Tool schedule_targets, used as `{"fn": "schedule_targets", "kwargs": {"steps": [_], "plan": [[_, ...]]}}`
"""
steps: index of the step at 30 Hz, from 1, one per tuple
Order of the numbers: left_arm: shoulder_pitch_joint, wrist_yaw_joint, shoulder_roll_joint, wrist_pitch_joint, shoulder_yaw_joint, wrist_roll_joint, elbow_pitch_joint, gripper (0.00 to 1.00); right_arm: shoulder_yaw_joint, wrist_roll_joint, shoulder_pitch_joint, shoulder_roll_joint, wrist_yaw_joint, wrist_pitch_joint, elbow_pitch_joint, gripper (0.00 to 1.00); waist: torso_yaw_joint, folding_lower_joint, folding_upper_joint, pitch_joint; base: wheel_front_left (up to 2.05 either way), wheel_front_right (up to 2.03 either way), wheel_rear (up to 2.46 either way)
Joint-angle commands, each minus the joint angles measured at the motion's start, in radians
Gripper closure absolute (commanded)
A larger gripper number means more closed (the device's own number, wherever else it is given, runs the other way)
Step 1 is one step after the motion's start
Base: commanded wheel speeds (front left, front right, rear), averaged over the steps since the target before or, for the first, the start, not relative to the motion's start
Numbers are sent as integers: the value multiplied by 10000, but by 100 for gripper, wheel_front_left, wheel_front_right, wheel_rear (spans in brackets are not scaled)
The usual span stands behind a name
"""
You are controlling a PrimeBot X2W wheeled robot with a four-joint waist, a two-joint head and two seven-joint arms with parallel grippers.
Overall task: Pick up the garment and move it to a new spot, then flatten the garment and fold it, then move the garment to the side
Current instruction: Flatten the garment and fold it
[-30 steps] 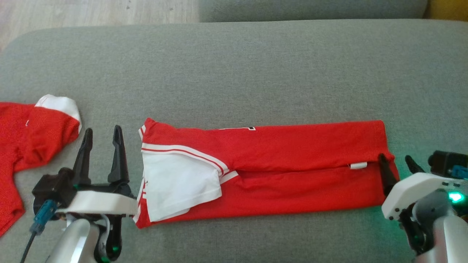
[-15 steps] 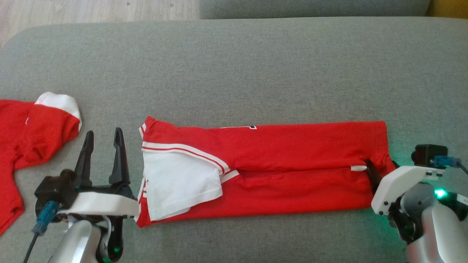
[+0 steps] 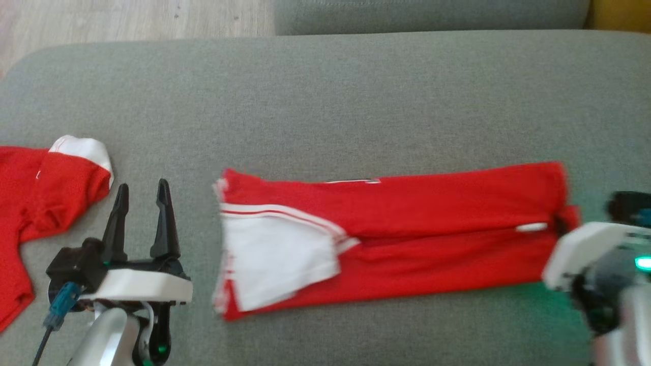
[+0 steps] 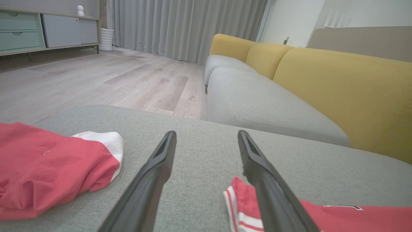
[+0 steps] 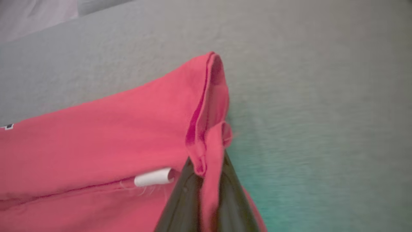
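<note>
- Your right gripper [image 5: 209, 166] clamps the garment's [image 3: 432, 223] edge: drag low and steady, keeping folds flat.
- Your left gripper [image 3: 142, 190] gapes empty: keep it clear.

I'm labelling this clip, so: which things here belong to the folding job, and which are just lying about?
Job: long folded red garment with white sleeve; right gripper, shut on its end; left gripper, open, near its sleeve end; grey fabric cushion underneath.
Lying about: crumpled red-and-white shirt at the left; grey sofa with yellow backrest; wooden floor.
</note>
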Motion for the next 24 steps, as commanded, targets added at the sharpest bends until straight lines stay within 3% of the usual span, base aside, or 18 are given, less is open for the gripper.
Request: {"fn": "schedule_targets", "kwargs": {"steps": [1,7,13,18,24], "plan": [[-190,33,229,-91,375,-54,-327,0,-198,-180,57,-197,67,130,-744,100,-12,0,0,-65,0,0,0],[75,111,301,-107,424,-76,-506,0,-1793,-752,691,-507,67,772,-2677,100,-72,0,0,-195,0,0,0],[206,177,356,-71,421,-108,-661,0,-2277,-991,861,-651,67,1138,-3977,100,-105,0,0,-237,0,0,0],[217,198,396,-6,398,-142,-732,0,-1495,-884,973,-644,67,1450,-4370,100,-57,0,0,-329,0,0,0],[255,229,442,42,386,-186,-788,0,899,-116,1399,-304,67,1717,-4940,100,42,0,0,-401,0,0,0]]}}
